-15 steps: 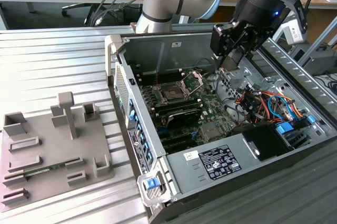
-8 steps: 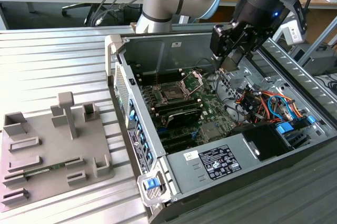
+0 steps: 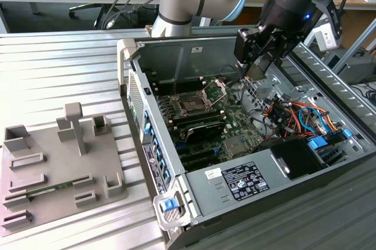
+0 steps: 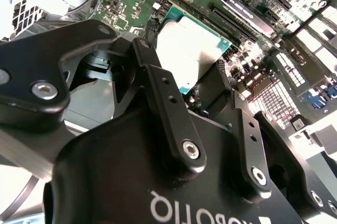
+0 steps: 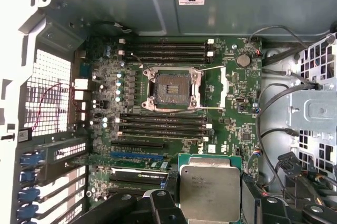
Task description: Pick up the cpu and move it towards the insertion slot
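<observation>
The gripper is closed on the cpu, its two black fingers clamping opposite edges of the chip. In both wrist views the cpu shows a silvery metal top bordered by a thin green rim, and it hangs clear above the motherboard, touching nothing but the fingers. In the exterior view the gripper hovers over the open computer case, toward the rear wall of the case and on the exterior view's right of the insertion slot. In the first wrist view the insertion slot is a dark square socket with its silver hinged frame swung open and its wire lever raised; it lies apart from the held cpu, with a bank of long black memory slots and the expansion slots between them. A second bank of memory slots lies on the far side of the socket. The case rests on a ribbed metal table. A grey fixture tray sits on the table, on the exterior view's left of the case.
</observation>
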`<state>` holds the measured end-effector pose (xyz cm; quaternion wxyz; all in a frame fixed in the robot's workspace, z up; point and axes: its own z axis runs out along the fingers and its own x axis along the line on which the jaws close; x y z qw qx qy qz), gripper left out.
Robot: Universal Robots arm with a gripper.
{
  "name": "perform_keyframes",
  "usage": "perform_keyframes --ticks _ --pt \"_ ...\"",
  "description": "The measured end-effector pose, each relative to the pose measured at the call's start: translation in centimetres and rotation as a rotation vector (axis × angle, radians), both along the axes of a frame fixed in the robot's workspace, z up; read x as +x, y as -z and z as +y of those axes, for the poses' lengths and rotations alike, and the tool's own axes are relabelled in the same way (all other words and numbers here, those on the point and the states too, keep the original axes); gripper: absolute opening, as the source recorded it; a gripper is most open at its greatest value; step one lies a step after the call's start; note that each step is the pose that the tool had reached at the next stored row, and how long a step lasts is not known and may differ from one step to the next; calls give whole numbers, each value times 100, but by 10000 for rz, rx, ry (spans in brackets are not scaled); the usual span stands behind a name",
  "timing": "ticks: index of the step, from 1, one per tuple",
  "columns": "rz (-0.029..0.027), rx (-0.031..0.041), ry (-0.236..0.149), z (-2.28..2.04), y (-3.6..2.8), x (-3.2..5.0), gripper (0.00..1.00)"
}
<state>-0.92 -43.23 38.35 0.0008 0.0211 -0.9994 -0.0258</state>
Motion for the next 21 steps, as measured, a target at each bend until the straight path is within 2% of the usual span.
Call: perform_keyframes --ticks 21 --pt "0 0 0 0 40 0 55"
